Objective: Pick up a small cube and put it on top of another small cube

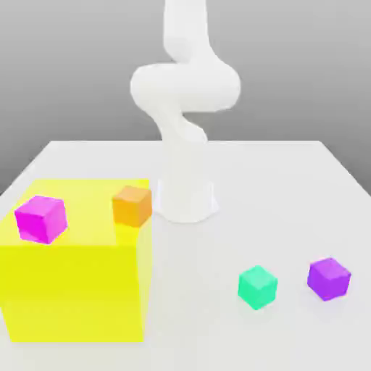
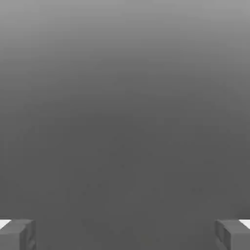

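With its claw (image 2: 125, 234) gaping wide and gripping nothing, the arm is facing the opening step: reaching the teal-green cube (image 1: 257, 287), bound for the orange cube (image 1: 132, 206).

Gripper (image 2: 125, 234) wide apart, empty

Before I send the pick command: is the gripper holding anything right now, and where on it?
Nothing is held. The gripper is open with nothing between its fingers; the teal-green cube sits on the table.
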{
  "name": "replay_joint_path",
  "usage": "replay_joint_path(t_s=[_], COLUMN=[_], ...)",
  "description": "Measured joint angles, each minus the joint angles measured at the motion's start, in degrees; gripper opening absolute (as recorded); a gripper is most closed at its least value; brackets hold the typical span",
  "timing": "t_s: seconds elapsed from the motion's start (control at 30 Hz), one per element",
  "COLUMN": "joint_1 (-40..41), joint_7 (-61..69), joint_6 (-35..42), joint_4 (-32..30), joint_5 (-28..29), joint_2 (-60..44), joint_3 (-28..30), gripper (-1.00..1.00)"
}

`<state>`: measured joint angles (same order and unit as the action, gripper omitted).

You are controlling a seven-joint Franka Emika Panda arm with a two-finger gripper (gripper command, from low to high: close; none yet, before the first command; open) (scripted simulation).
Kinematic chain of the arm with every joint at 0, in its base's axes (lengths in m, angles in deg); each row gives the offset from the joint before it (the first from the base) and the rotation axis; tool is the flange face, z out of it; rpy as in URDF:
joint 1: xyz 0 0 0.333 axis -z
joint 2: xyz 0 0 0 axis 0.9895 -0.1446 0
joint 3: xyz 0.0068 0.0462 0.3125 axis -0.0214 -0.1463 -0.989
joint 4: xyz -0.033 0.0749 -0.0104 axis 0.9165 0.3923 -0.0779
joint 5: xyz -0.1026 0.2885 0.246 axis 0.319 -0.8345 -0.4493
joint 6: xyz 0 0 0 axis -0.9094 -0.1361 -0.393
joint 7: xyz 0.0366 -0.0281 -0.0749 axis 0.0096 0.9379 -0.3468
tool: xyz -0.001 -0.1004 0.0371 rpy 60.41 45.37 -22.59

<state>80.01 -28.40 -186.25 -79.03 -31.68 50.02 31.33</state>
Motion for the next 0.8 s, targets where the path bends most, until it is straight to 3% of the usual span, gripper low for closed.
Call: replay_joint_path(t_s=[0.4, 0.6, 0.8], joint_1=[-9.34, -13.35, -15.69], joint_7=[8.13, 10.52, 6.93], joint_6=[-17.37, -26.68, -36.63], joint_4=[-17.51, -26.68, -26.83], joint_5=[-2.06, -0.49, 5.51], joint_2=[-25.05, -38.6, -51.17], joint_3=[-3.76, -6.97, -3.98], gripper=[0.0, 0.0, 0.0])
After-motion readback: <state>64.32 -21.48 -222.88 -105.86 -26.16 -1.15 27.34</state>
